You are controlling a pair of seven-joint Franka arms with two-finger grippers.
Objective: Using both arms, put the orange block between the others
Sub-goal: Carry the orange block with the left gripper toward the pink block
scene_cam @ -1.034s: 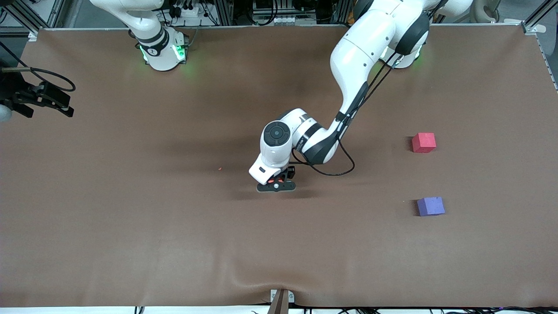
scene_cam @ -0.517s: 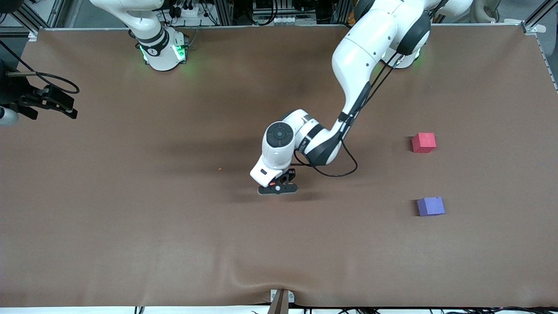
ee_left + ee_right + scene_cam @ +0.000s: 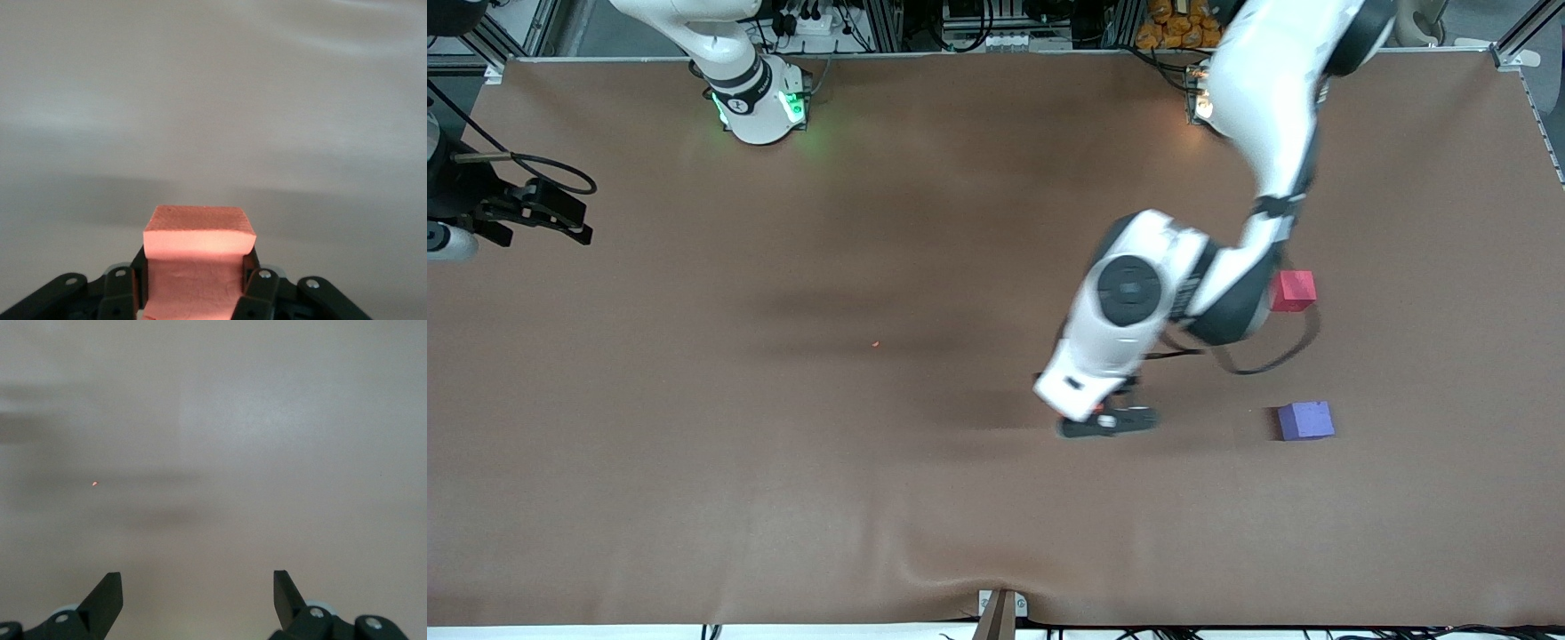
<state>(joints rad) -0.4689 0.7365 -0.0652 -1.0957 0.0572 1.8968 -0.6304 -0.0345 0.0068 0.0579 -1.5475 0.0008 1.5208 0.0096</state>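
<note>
Your orange block (image 3: 199, 250) is clamped in the left tool (image 3: 1107, 421), up over bare surface (image 3: 783, 498) toward the purple-blue cube (image 3: 1305, 420); the foam bulges between the pads, so it could twist or spring out skewed on release, or the arm's sweep could knock the red-pink cube (image 3: 1294, 291) it already overlaps in the front view. The right tool (image 3: 197, 595) waits at the right arm's end, jaws apart and empty. You'll find no readable labels or writing.

left gripper (image 3: 1107, 421) with orange block (image 3: 199, 257), now nearer the cubes
</note>
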